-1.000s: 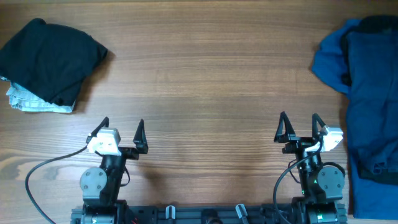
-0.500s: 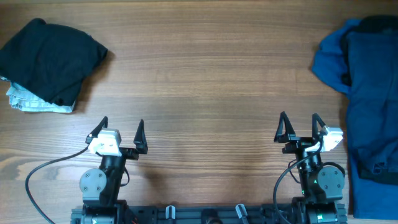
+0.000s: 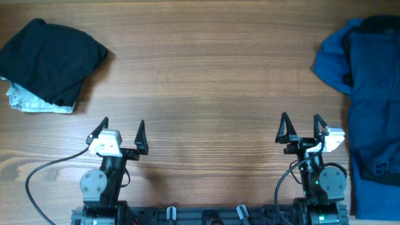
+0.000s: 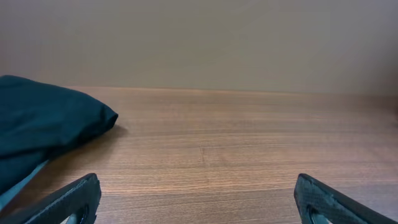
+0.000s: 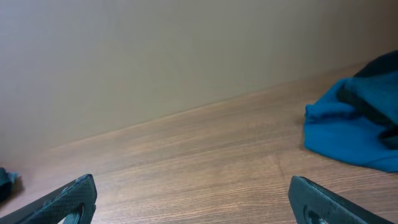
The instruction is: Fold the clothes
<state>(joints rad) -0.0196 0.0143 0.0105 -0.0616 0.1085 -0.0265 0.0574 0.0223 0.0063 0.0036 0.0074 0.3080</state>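
The black shorts [image 3: 53,59] lie bunched at the far left of the counter [image 3: 212,75], partly atop a pale blue folded cloth [image 3: 39,106] that shows under their near edge. Right of the shorts and nearer the robot, the left gripper [image 3: 122,122] sits with fingers spread wide, empty. Farther right of the shorts, the right gripper [image 3: 300,117] is likewise spread and empty. Farthest from the shorts sprawls a deep blue garment heap [image 3: 365,94]. The shorts look light, soft and limp. Pinching a hem or waistband edge seems best.
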